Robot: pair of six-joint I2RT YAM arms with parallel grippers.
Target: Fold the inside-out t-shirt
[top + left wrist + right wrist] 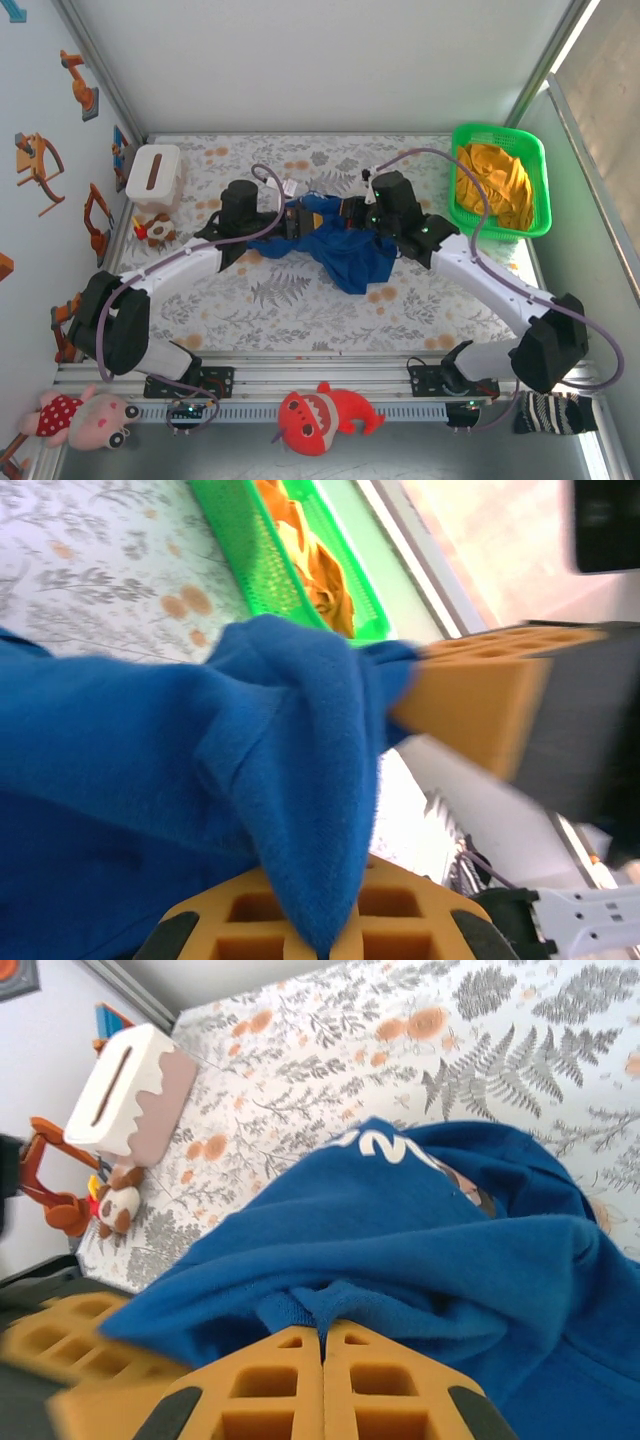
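The inside-out t-shirt [338, 250] is royal blue and lies bunched at the middle of the floral table. My left gripper [291, 223] is near the middle of its top edge and my right gripper [350, 212] just to the right, close together. In the left wrist view my left gripper [324, 950] is shut on a fold of the blue t-shirt [150, 780], which hangs in loose folds from it. In the right wrist view my right gripper [321, 1336] is shut on a puckered edge of the t-shirt [430, 1250], with white lettering [385, 1145] showing on the cloth.
A green basket [541, 180] holding an orange-yellow garment [493, 185] stands at the back right. A white tissue box [153, 172] and a small toy dog [155, 230] sit at the back left. Plush toys [320, 415] and a striped sock [555, 412] lie along the near rail.
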